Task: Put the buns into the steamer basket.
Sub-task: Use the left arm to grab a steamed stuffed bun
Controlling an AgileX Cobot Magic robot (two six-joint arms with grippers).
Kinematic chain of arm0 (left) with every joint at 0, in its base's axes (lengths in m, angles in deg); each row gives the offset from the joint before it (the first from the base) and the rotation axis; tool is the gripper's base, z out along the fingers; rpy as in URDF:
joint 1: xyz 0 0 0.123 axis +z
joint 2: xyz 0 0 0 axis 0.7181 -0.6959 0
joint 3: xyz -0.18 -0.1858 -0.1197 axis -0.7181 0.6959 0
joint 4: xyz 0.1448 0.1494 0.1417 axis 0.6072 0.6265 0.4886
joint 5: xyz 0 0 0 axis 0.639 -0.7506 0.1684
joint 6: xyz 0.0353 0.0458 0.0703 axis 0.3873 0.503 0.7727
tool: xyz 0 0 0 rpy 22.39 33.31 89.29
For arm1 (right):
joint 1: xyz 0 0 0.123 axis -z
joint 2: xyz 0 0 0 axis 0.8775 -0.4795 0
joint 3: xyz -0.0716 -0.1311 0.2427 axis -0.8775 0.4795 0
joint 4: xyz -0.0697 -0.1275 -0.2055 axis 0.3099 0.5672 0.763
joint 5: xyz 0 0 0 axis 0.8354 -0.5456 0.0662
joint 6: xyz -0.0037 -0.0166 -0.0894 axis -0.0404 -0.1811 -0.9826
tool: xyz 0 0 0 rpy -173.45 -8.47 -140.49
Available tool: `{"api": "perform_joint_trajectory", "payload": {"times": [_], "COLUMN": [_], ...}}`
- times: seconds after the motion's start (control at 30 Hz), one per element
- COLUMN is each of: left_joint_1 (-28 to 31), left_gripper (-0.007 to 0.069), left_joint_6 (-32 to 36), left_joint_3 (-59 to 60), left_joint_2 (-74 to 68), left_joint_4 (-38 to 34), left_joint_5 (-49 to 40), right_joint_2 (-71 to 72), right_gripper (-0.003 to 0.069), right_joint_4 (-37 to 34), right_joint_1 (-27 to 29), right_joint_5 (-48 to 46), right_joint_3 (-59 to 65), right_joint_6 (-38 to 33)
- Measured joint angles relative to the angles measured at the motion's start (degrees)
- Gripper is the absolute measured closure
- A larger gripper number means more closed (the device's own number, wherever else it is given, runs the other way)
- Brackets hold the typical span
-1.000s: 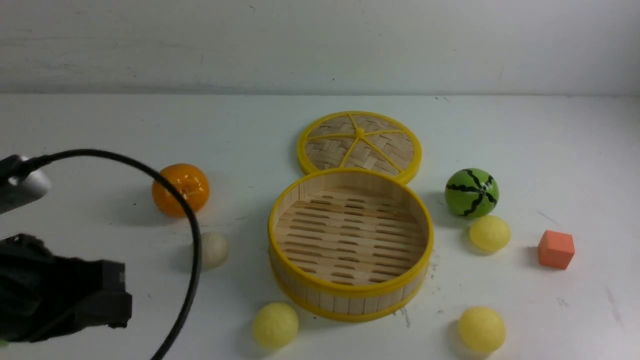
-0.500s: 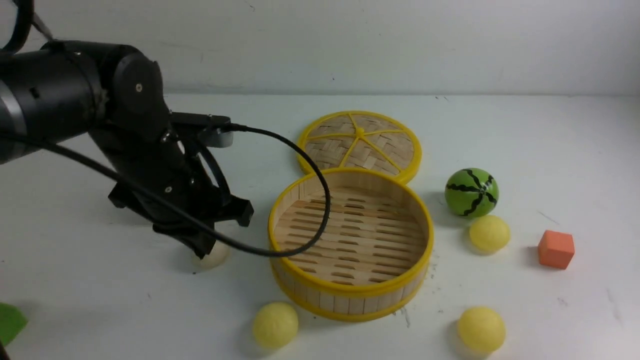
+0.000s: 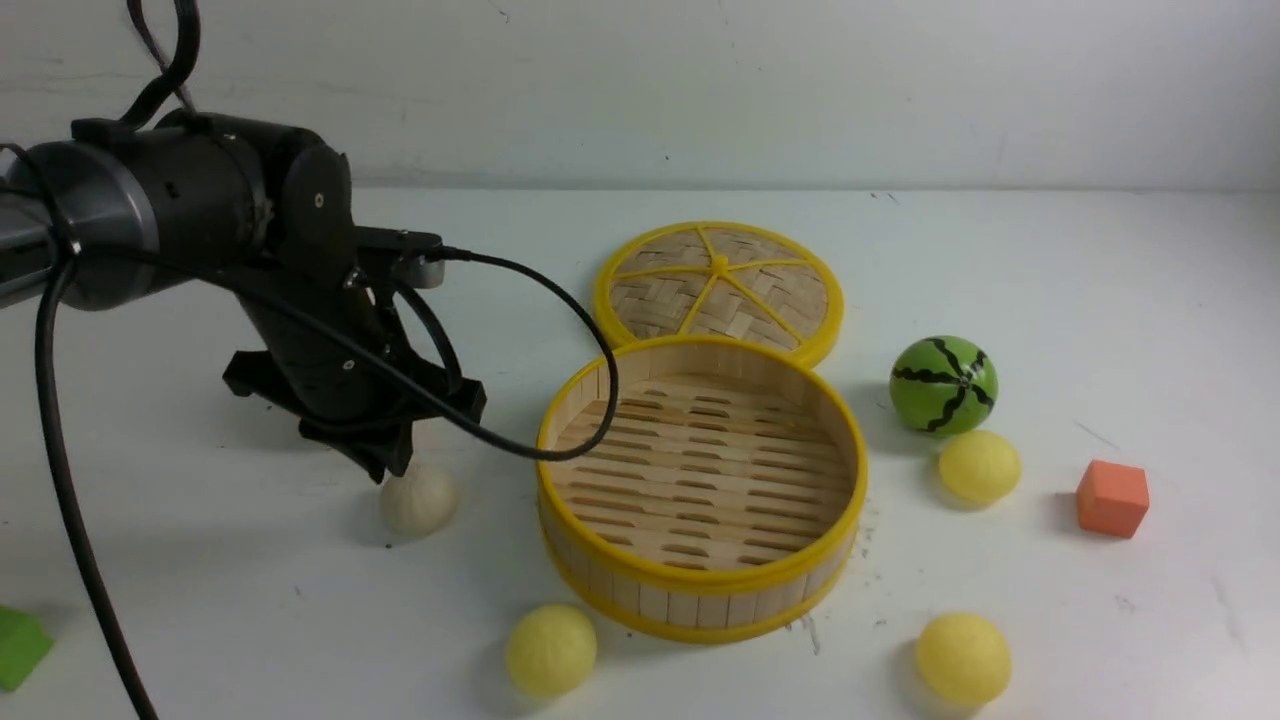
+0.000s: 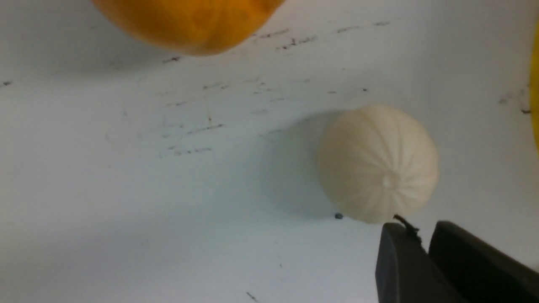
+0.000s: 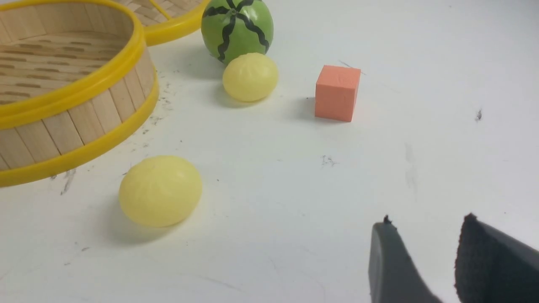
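Observation:
The steamer basket [image 3: 700, 590] stands empty at the table's middle; its wall also shows in the right wrist view [image 5: 84, 122]. An off-white bun [image 3: 418, 498] lies to its left. My left gripper [image 3: 398, 462] hovers just behind and above that bun [image 4: 379, 164], without touching it. Its fingers stand a narrow gap apart with nothing between them [image 4: 421, 229]. Three yellow buns lie on the table: front left [image 3: 551, 649], front right [image 3: 963, 658] and right [image 3: 979, 466]. My right gripper [image 5: 425, 223] is open and empty, near the front-right bun [image 5: 160, 190].
The woven lid [image 3: 720, 285] lies flat behind the basket. A watermelon ball [image 3: 943, 384] and an orange cube [image 3: 1112, 497] sit to the right. The orange [image 4: 189, 21] lies beyond the off-white bun. The left arm's cable [image 3: 590, 420] droops over the basket's rim. A green block [image 3: 18, 645] lies front left.
My left arm swung in from the front left corner to the off-white bun, then came down toward it. Its fingers have parted a little. Nothing else moved.

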State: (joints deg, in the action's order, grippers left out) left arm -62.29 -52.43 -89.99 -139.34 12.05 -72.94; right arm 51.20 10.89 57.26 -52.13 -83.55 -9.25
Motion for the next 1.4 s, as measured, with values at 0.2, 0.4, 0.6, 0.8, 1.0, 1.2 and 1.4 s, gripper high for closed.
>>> {"api": "perform_joint_trajectory", "payload": {"times": [0.2, 0.4, 0.6, 0.8, 1.0, 1.2, 1.4], "left_joint_1": [0.00, 0.00, 0.00, 0.00, 0.00, 0.00, -0.09], "left_gripper": [0.0400, 0.0382, 0.0382, 0.0382, 0.0415, 0.0610, 0.0638], "left_joint_6": [-0.04, -0.04, -0.04, -0.04, -0.04, -0.04, -0.04], "left_joint_3": [-0.07, -0.12, -0.12, -0.12, -0.12, -0.12, -0.12], "left_joint_2": [-1.17, -4.07, -5.40, -5.40, -5.40, -5.40, -4.99], "left_joint_4": [-0.22, -0.24, -0.24, -0.19, 0.01, 0.91, 1.38], "left_joint_5": [3.11, 3.73, 5.29, 6.53, 7.06, 7.23, 6.19], "right_joint_2": [0.00, 0.00, 0.00, 0.00, 0.00, 0.00, 0.00], "right_gripper": [0.0418, 0.0418, 0.0418, 0.0418, 0.0418, 0.0418, 0.0418], "right_joint_4": [0.00, 0.00, 0.00, 0.00, 0.00, 0.00, 0.00], "right_joint_1": [0.00, 0.00, 0.00, 0.00, 0.00, 0.00, 0.00], "right_joint_5": [0.00, 0.00, 0.00, 0.00, 0.00, 0.00, 0.00], "right_joint_3": [0.00, 0.00, 0.00, 0.00, 0.00, 0.00, 0.00], "right_joint_6": [0.00, 0.00, 0.00, 0.00, 0.00, 0.00, 0.00]}}
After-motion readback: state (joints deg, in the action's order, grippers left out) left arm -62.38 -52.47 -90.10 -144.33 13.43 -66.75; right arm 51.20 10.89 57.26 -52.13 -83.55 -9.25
